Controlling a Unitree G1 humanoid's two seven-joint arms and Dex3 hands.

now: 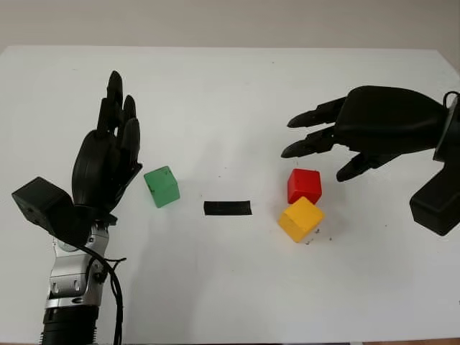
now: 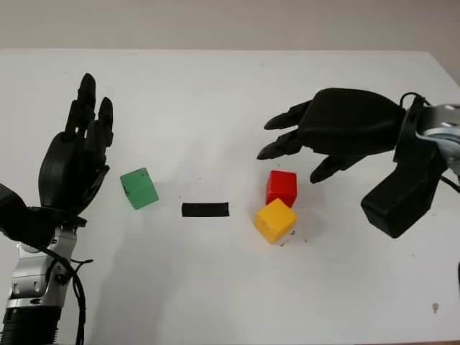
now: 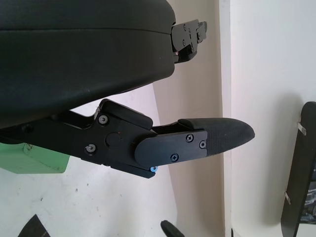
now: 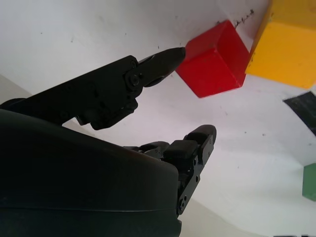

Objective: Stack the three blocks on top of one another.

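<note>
Just below the right hand [image 1: 338,140], which hangs open above the white table [image 1: 230,86] holding nothing, sits the small red cube-shaped block [image 1: 305,185], with its fingertips [image 4: 170,57] reaching out past the block's far edge. Touching that block on its near side is the small yellow cube-shaped block [image 1: 300,218], turned slightly askew. The left hand [image 1: 108,162] stands upright and open, empty too, and the small green cube-shaped block [image 1: 162,186] lies just beside its fingers, on the side towards the other hand. Between the green block and the red-yellow pair lies a short strip of black tape [image 1: 227,208], flat on the table.

No block is stacked yet. The blocks look light, rigid and hard-edged, with smooth painted faces that could slip under a loose pinch, so a firm hold across two opposite flat sides seems best. Since red and yellow touch, the red one's free faces, those not against its neighbour, are probably the safest places to take hold without nudging the yellow.
</note>
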